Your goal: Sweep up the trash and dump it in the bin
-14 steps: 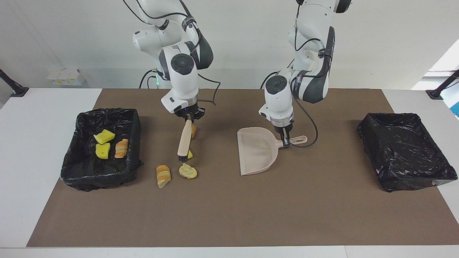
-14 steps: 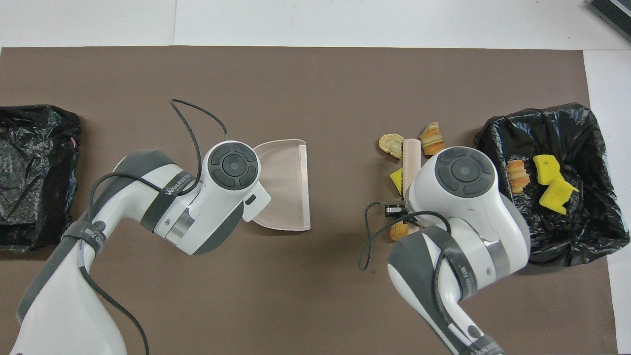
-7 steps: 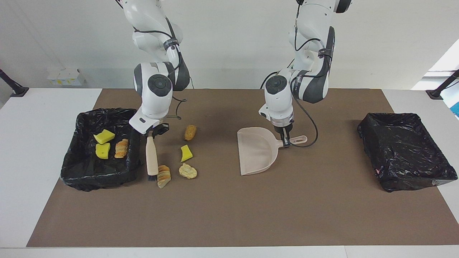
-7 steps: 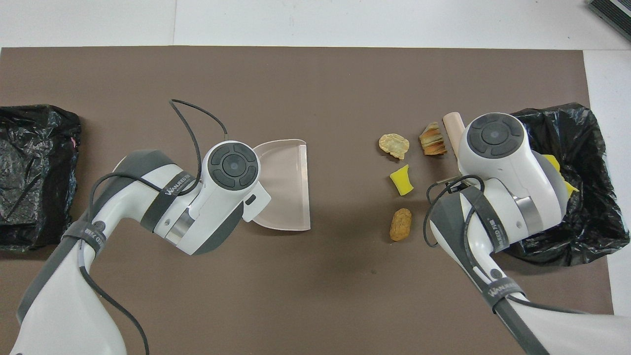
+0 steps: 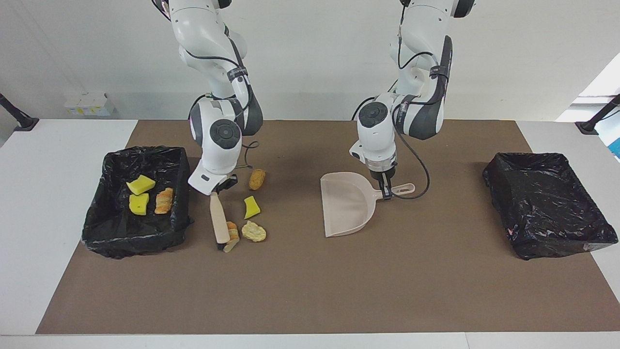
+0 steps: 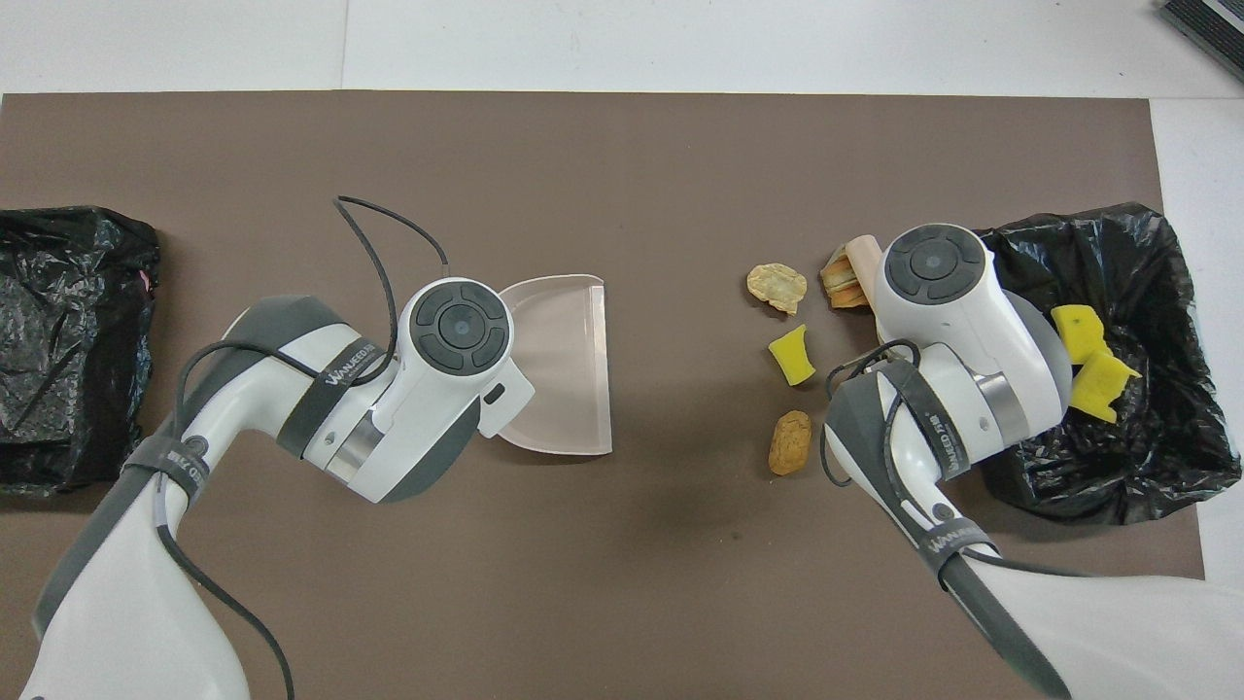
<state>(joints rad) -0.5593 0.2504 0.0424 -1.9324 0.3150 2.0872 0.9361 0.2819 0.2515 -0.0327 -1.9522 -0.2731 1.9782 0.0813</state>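
While right jaws (image 5: pixel 216 186) pinched brush (image 5: pixel 219 224) beside striped scrap (image 5: pixel 232 236) — left jaws (image 5: pixel 386 190) clamped dustpan (image 5: pixel 346 203) — low, steady stroke looked best.

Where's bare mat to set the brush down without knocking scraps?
Free: the mat between the dustpan and the empty bin, and the strip along the table edge farthest from the robots. Crowded: between the dustpan and the filled bin, where four scraps lie around the brush.
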